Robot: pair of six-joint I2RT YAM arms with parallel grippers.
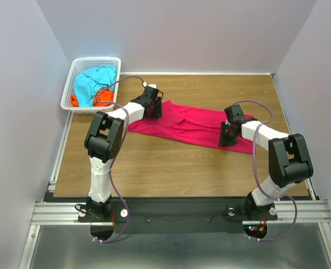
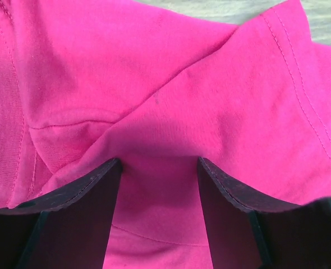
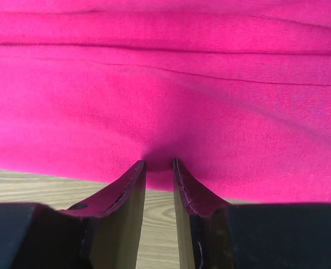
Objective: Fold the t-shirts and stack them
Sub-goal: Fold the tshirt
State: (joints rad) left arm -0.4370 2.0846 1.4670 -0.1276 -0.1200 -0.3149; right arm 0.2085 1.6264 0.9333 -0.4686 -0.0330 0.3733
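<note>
The crimson-pink t-shirt (image 1: 193, 126) lies spread in a long band across the middle of the wooden table (image 1: 154, 168), running from behind the left arm towards the right edge, with loose creases near its centre. In the far left corner stands a white lattice basket (image 1: 69, 89) holding the turquoise-blue t-shirt (image 1: 92, 83) heaped on top of the orange t-shirt (image 1: 100, 95), both clear of the pink one. A purplish cable (image 1: 120, 80) from the left arm loops in front of the basket's near corner. The left gripper (image 1: 152, 109) is down on the shirt's left end. From its wrist camera the gripper (image 2: 159, 162) has its jaws standing wide, the pink cloth (image 2: 154, 84) rising in a ridge ahead of them and lying flat in the gap. It seems to be pressing rather than pinching, though the tips are partly buried. The right gripper (image 1: 228, 139) sits at the shirt's near right edge. Its wrist view shows the gripper (image 3: 157, 163) nearly closed on the hem, the cloth (image 3: 165, 84) puckering at the tips, with bare wood (image 3: 42, 188) beneath.
</note>
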